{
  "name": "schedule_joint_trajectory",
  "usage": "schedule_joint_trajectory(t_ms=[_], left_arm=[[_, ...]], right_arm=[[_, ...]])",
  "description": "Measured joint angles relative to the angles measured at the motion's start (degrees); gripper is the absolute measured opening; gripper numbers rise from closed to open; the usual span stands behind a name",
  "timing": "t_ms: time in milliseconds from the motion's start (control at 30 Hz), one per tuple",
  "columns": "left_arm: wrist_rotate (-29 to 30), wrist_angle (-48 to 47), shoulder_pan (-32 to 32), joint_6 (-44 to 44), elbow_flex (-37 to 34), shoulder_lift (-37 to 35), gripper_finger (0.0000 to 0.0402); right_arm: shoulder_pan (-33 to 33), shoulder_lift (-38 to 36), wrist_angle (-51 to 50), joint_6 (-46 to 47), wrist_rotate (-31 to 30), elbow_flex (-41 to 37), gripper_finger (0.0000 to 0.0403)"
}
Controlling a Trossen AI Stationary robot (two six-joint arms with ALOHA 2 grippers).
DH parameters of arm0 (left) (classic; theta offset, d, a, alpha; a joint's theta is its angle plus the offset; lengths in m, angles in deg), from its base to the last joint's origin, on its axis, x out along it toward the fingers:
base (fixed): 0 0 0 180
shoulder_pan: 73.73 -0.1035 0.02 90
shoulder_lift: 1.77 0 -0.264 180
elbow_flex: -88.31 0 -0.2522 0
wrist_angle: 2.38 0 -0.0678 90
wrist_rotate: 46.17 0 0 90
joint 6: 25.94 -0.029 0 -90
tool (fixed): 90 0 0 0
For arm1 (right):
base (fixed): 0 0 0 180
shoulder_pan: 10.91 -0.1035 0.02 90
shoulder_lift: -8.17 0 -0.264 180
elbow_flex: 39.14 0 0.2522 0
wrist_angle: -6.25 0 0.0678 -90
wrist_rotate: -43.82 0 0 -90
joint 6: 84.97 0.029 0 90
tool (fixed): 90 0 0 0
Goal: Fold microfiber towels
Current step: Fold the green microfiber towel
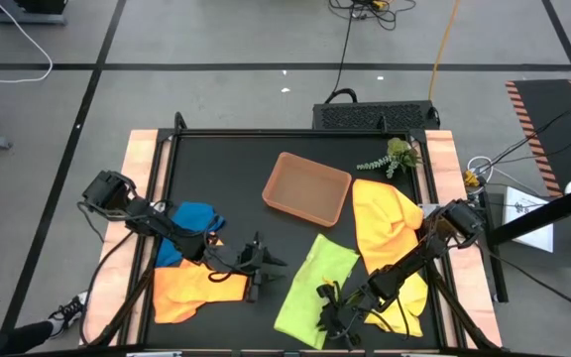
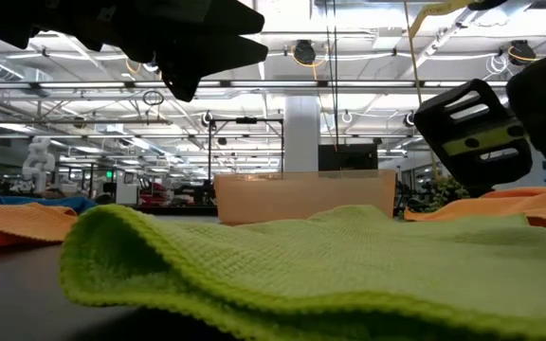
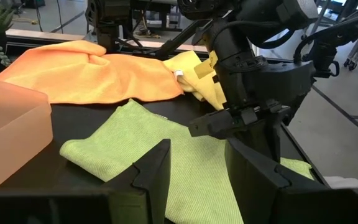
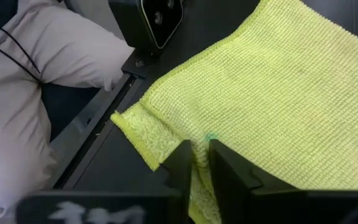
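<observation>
R gripper [image 4: 196, 163] is pinched on the near edge of the lime green towel [image 1: 315, 288], low at the table's front. L gripper [image 1: 256, 268] hovers w/ fingers apart between the orange and lime towels. Farther back I see blue towel [image 1: 194, 220], yellow towel [image 1: 385, 223], tray [image 1: 306, 188].

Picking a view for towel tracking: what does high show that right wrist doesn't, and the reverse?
Only high: shallow brown rectangular tray, blue microfiber towel, orange microfiber towel, yellow microfiber towel, green plant sprig, left hand hovering between orange and lime.
Only right wrist: right hand pinching the cloth's folded edge, pale fabric beside the table.
Both: lime green microfiber towel.
</observation>
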Motion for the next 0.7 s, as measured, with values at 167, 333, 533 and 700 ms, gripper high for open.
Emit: schedule_joint_trajectory(t_ms=[167,333,533,700], left_arm=[[0.00,0.02,-0.04,0.00,0.00,0.00,0.0152],[0.00,0.01,-0.04,-0.07,0.00,0.00,0.0152],[0.00,0.02,-0.04,-0.11,0.00,0.00,0.0152],[0.00,0.02,-0.04,-0.13,0.00,0.00,0.0152]], right_arm=[[0.00,0.00,0.10,0.09,0.02,0.00,0.0008],[0.02,0.00,0.46,0.15,0.04,0.00,0.0006],[0.07,-1.62,0.29,0.18,0.06,0.00,0.0004],[0.07,-5.44,-0.02,-0.41,0.07,0.00,0.0001]])
